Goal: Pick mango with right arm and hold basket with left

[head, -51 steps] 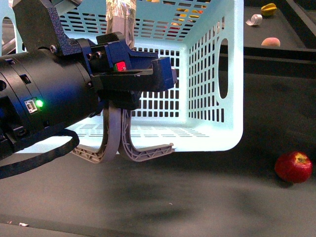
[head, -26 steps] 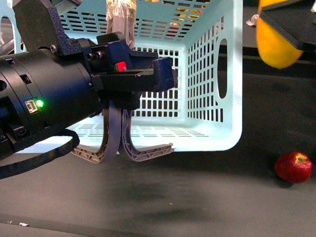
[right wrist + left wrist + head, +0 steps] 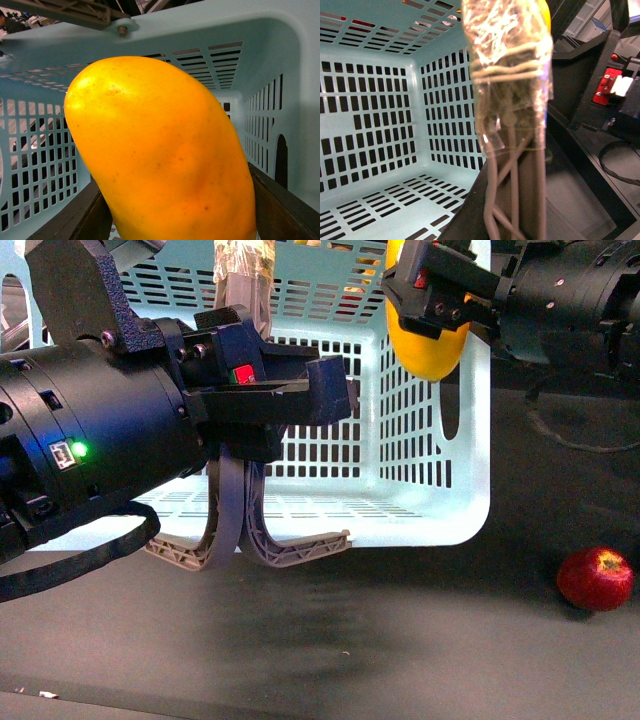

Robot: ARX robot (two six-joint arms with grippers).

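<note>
You're gripping the mango (image 3: pixel 430 348) in the right claw (image 3: pixel 432 302); likely slick and bruisable, so squeeze mid-body gently. Left claw (image 3: pixel 288 390) is clamping the basket (image 3: pixel 440 510).

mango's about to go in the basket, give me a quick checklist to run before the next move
1. Mango clamped in the right gripper: ok.
2. Left gripper closed around the basket's handles: ok, by the look of it.
3. Mango clear of the basket side wall: cannot tell; the front view shows it right at that wall's rim.
4. Handles stand apart from the mango: ok.
5. Red apple lies on the table, apart from the basket: ok.
</note>
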